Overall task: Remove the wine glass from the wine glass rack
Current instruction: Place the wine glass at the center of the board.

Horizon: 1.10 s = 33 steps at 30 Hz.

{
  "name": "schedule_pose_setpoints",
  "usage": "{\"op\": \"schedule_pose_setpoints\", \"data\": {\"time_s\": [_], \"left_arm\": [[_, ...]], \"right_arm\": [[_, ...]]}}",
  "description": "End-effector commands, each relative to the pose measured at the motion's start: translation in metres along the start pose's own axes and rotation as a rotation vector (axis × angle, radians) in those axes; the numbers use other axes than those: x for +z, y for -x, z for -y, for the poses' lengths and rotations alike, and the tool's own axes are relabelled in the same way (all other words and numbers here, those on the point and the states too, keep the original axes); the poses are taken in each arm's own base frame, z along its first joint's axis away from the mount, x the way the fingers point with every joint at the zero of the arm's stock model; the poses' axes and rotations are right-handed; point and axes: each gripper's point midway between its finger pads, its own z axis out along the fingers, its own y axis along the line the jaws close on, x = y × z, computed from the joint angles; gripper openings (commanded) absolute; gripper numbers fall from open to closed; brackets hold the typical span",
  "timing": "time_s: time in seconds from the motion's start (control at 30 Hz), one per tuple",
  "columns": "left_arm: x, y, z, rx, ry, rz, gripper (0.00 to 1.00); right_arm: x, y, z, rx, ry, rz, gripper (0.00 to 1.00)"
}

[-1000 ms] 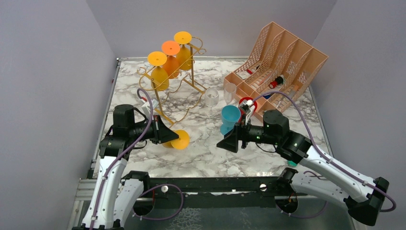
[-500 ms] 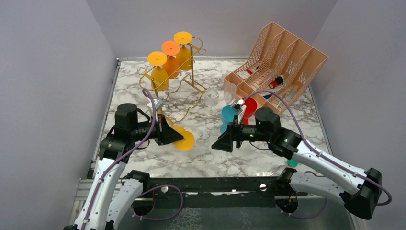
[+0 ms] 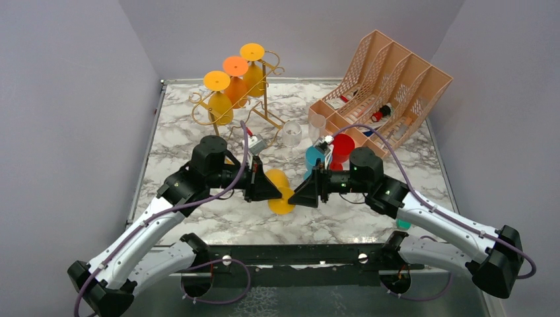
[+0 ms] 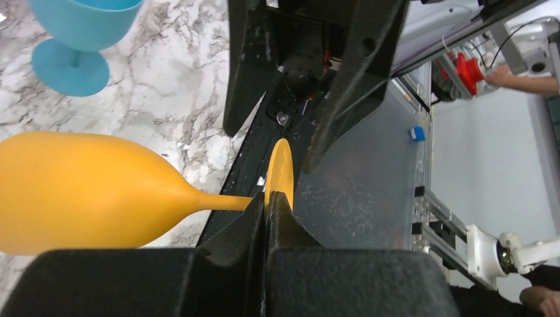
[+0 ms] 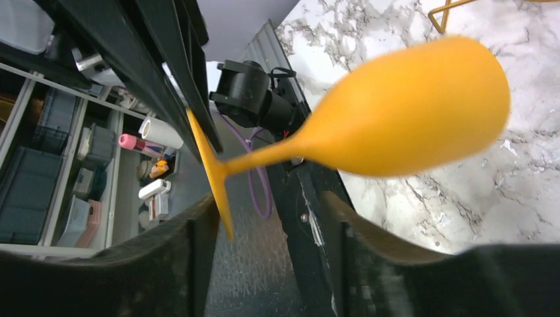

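- Left gripper (image 3: 272, 190) was clenched on the edge of the wine glass's foot.
- Glass lay horizontal in the air over mid-desk (image 3: 330, 218), well apart from the wine glass rack (image 3: 265, 92).
- Right gripper (image 5: 264, 211) was released, jaws spread either side of the foot disc. No clear contact.
- Looked like a handover. Right should centre on the stem or foot before closing. Left should let go only once that grip is firm.
- Risk: the thin disc could slip out edge-on.
- Glass was opaque yellow-orange with a rounded bowl, thin stem and flat round foot. Probably light plastic.
- 3 similar glasses (image 3: 236, 79) hung upside down on the rack.
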Motion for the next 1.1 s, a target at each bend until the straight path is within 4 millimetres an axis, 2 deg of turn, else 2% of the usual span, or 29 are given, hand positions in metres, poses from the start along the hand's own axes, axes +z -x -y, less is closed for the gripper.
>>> {"op": "schedule_pose_setpoints", "data": {"time_s": [0.0,0.13,0.3,0.37,0.4,0.43,0.47,0.63,0.7,0.77,0.83,0.87,0.9,0.97,1.07], "left_arm": [[0.014,0.024,0.012,0.106,0.022,0.069,0.0],[0.012,0.026,0.02,0.125,0.008,0.084,0.0],[0.014,0.012,0.016,0.108,-0.003,0.053,0.0],[0.014,0.009,0.012,0.102,0.007,0.05,0.04],[0.014,0.007,0.01,0.098,0.015,0.05,0.13],[0.013,0.006,0.009,0.098,0.022,0.055,0.25],[0.012,0.005,0.008,0.098,0.027,0.059,0.33],[0.013,-0.019,-0.004,0.043,0.049,0.032,0.51],[0.013,-0.031,-0.013,0.011,0.073,0.027,0.51],[0.011,-0.035,-0.016,-0.012,0.087,0.046,0.49],[0.011,-0.032,-0.013,-0.018,0.069,0.081,0.41],[0.012,-0.027,-0.009,-0.014,0.051,0.106,0.33],[0.014,-0.023,-0.006,-0.011,0.028,0.125,0.31],[0.02,-0.018,-0.003,-0.004,-0.014,0.134,0.3],[0.03,-0.021,-0.003,-0.012,-0.049,0.073,0.3]], "right_arm": [[-0.001,0.004,-0.008,-0.021,0.055,0.035,0.53],[-0.005,-0.002,-0.006,-0.035,0.062,0.043,0.32],[-0.011,-0.01,-0.021,-0.078,0.156,0.027,0.03],[-0.012,-0.01,-0.023,-0.08,0.167,0.042,0.01],[-0.012,-0.009,-0.021,-0.076,0.161,0.048,0.01],[-0.013,-0.009,-0.021,-0.077,0.154,0.053,0.01],[-0.012,-0.007,-0.02,-0.081,0.145,0.058,0.01],[-0.01,0.0,-0.015,-0.11,0.104,0.064,0.01],[-0.009,0.002,-0.014,-0.127,0.104,0.068,0.01],[-0.006,0.003,-0.013,-0.135,0.107,0.072,0.01],[-0.004,0.004,-0.014,-0.133,0.12,0.071,0.01],[-0.003,0.004,-0.015,-0.129,0.131,0.068,0.01],[-0.002,0.003,-0.017,-0.13,0.15,0.063,0.01],[-0.001,0.004,-0.024,-0.139,0.187,0.054,0.01],[0.001,0.006,-0.028,-0.157,0.206,0.041,0.01]]}}
